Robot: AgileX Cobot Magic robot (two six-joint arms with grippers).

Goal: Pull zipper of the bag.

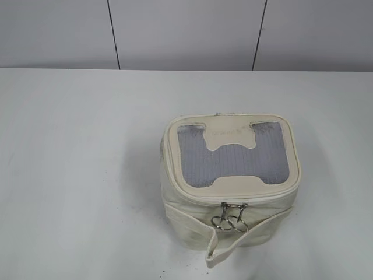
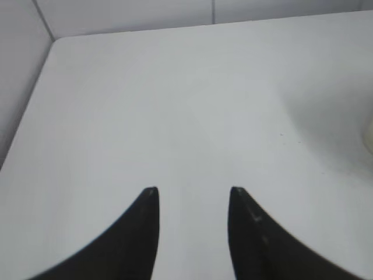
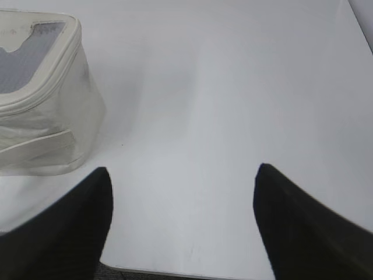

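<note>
The cream-white bag point(image 1: 230, 192) stands on the white table, right of centre in the exterior view, with a grey mesh window and cream patch on its lid. Its zipper point(image 1: 233, 205) runs round the lid edge; two silver sliders with ring pulls hang together at the front. A flat cream strap point(image 1: 217, 248) hangs below them. Neither arm shows in the exterior view. My left gripper point(image 2: 194, 190) is open over bare table; the bag shows as a sliver point(image 2: 369, 134) at its right edge. My right gripper point(image 3: 183, 169) is open wide; the bag point(image 3: 41, 116) is up-left of it.
The white table point(image 1: 76, 175) stretches around the bag. A grey panelled wall point(image 1: 186, 32) stands behind it. The table's near edge point(image 3: 175, 273) shows under my right gripper. A wall corner point(image 2: 23, 64) borders the table at my left gripper's far left.
</note>
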